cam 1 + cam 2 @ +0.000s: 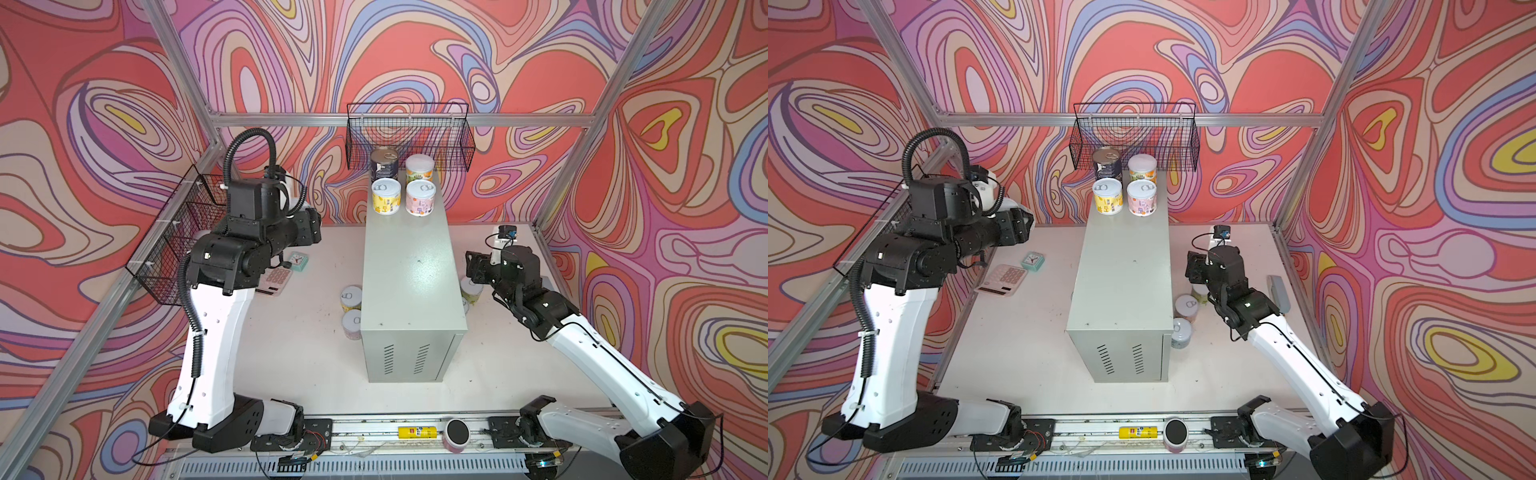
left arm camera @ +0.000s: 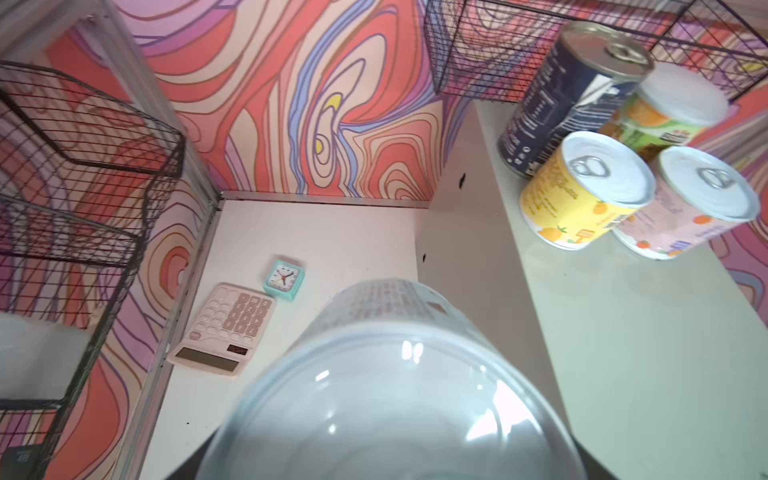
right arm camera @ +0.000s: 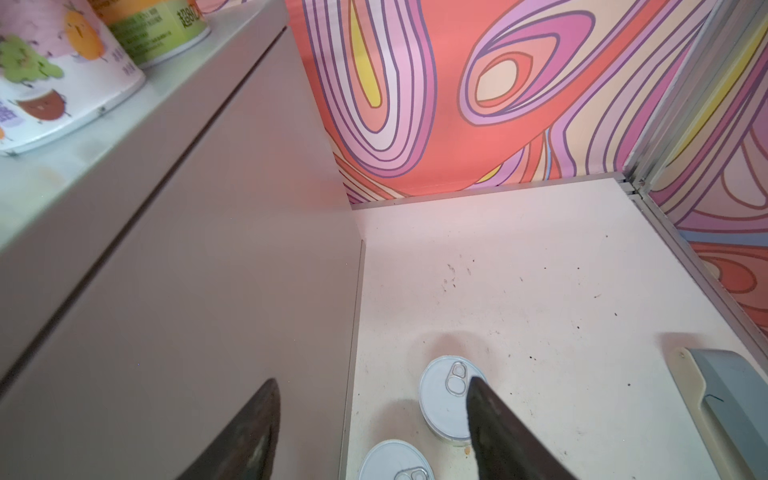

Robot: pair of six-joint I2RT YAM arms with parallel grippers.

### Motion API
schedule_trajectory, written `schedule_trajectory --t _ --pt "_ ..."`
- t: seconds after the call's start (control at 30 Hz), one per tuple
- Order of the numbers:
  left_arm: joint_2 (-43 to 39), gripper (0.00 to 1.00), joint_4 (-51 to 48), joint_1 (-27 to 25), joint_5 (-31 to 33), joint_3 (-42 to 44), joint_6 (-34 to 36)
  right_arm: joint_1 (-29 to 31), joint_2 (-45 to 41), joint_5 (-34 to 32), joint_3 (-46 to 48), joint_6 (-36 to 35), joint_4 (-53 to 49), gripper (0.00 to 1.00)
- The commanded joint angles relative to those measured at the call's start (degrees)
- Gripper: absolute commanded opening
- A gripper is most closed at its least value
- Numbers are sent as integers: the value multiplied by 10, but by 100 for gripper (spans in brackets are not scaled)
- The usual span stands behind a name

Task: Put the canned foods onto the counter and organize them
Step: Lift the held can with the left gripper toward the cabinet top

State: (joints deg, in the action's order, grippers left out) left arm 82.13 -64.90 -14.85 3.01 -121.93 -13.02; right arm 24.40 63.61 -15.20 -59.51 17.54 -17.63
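**Step in hand:** I am carrying one tin to the counter (image 1: 409,270), centre of both top views.

**Left gripper** (image 1: 296,203): pinching the held tin (image 2: 390,374). I am judging this from the tin hanging clear of the table, as my fingers are hidden.

**Right gripper** (image 3: 372,381): jaws standing spread and empty, hovering over a white-lidded tin (image 3: 446,399) on the tabletop.

**Next, I judge:** setting mine down in front of the yellow tin (image 1: 386,197), keeping the rows square.

**Writing:** the green tin (image 3: 158,25), upper left of the right wrist view, is showing "超80". Print on the dark-blue tin (image 2: 569,91) is blurring past reading.
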Motion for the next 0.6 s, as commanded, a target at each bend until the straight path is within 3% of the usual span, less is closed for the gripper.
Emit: schedule_trajectory --t 0.0,0.27,0.57 --pt "45 0 -30 -45 -24 -75 24 -3 -9 0 -21 -8 -24 72" --pt "191 0 -112 -118 -20 -277 48 -2 -21 -7 -29 -15 -35 72" --pt "221 0 -89 -160 -4 -280 35 -3 -28 -15 -37 -21 -41 72"
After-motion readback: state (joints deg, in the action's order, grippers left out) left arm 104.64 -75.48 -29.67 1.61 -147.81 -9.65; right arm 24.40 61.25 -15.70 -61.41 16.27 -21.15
